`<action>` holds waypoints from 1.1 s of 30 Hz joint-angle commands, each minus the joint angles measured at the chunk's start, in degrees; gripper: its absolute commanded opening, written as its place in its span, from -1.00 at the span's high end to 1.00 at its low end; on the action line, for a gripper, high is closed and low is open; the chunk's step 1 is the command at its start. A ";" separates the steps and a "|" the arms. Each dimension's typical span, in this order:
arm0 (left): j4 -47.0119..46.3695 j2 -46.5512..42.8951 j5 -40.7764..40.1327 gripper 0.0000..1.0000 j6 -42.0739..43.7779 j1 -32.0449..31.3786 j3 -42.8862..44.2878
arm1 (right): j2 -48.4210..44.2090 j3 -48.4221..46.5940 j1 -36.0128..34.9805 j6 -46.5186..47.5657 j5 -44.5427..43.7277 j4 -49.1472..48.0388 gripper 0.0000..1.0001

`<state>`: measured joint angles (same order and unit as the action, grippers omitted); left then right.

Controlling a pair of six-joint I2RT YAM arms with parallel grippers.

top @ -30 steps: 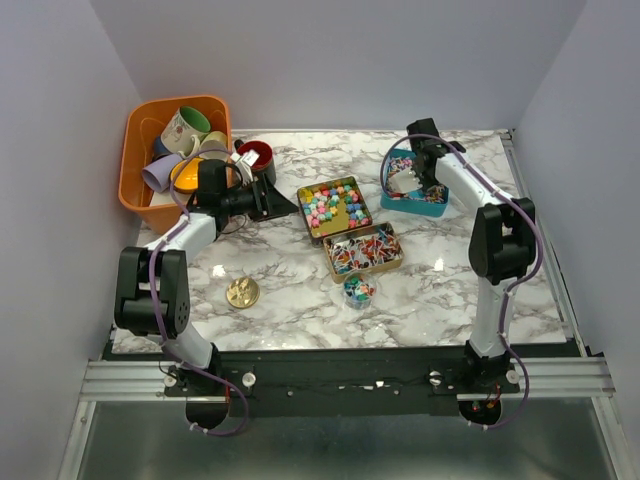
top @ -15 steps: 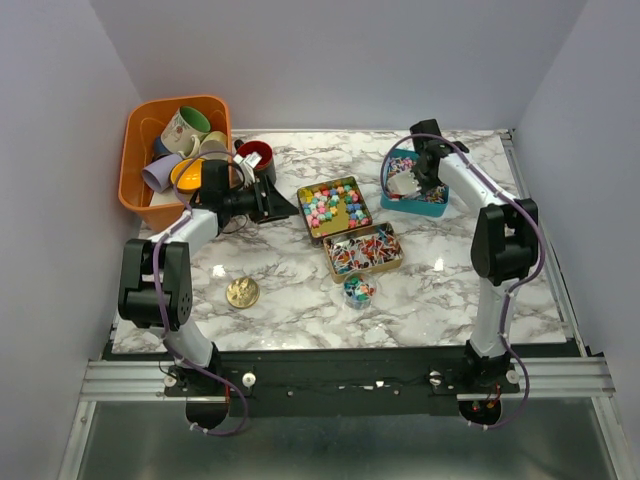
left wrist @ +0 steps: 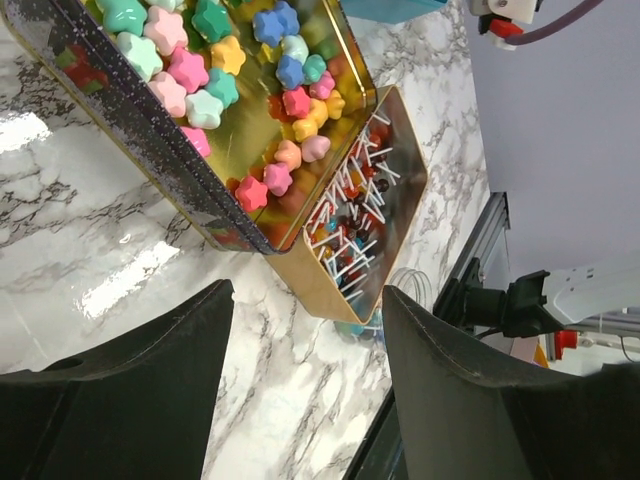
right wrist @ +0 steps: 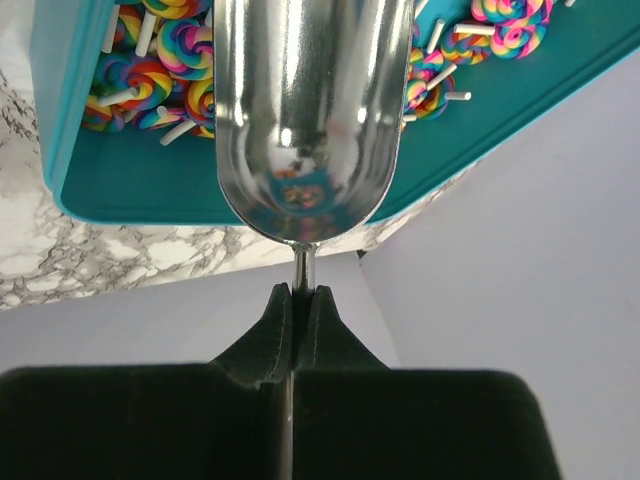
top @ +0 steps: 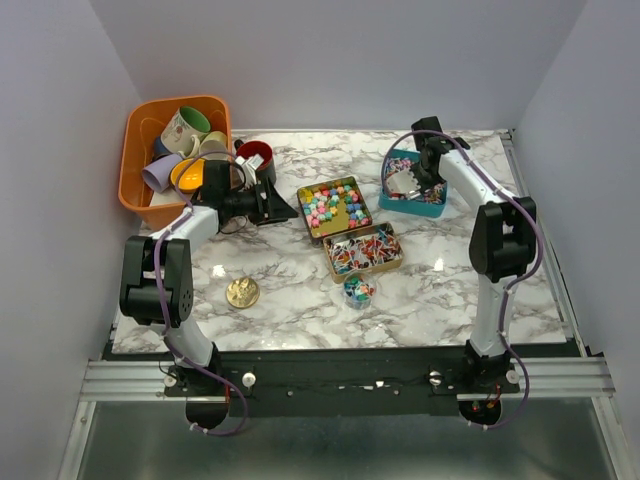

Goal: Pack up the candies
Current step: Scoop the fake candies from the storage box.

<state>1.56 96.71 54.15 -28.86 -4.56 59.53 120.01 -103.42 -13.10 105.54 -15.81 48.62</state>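
Observation:
The candies are in several containers. Star-shaped sweets (top: 333, 205) fill a gold tin (left wrist: 150, 120). Small stick candies (top: 363, 250) fill a second gold tin (left wrist: 300, 270). A small round pot (top: 358, 291) holds mixed pieces. Rainbow lollipops (right wrist: 160, 75) lie in a teal tray (top: 432, 209). My right gripper (right wrist: 300, 295) is shut on the handle of an empty metal scoop (right wrist: 305, 110) and holds it over the teal tray (right wrist: 120, 200). My left gripper (left wrist: 305, 300) is open and empty, low over the table just left of the star tin.
An orange bin (top: 137, 150) of ceramic mugs stands at the back left, with a red mug (top: 255, 155) beside it. A flat gold disc (top: 242, 292) lies on the marble at the front left. Grey walls close in both sides.
My right gripper has shifted the scoop slightly over the teal tray. My left arm has barely moved.

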 commanded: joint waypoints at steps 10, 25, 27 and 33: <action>8.28 0.68 -2.73 -0.38 7.24 0.43 1.55 | 8.05 -5.47 -1.57 0.55 20.82 17.64 0.99; 13.19 7.26 -13.70 0.33 13.03 -2.02 4.72 | 11.04 -8.03 -2.36 -0.59 23.11 15.62 0.99; 13.64 8.67 -15.82 0.45 13.22 -3.26 5.51 | 11.56 -8.82 -2.63 -2.25 23.02 15.63 0.99; 11.45 12.45 -19.52 0.67 12.87 -9.23 7.09 | 12.18 -10.66 -4.65 -7.52 24.42 15.28 0.99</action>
<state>13.28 106.39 39.83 -17.43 -9.39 64.05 129.12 -112.86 -14.55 103.02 3.11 60.01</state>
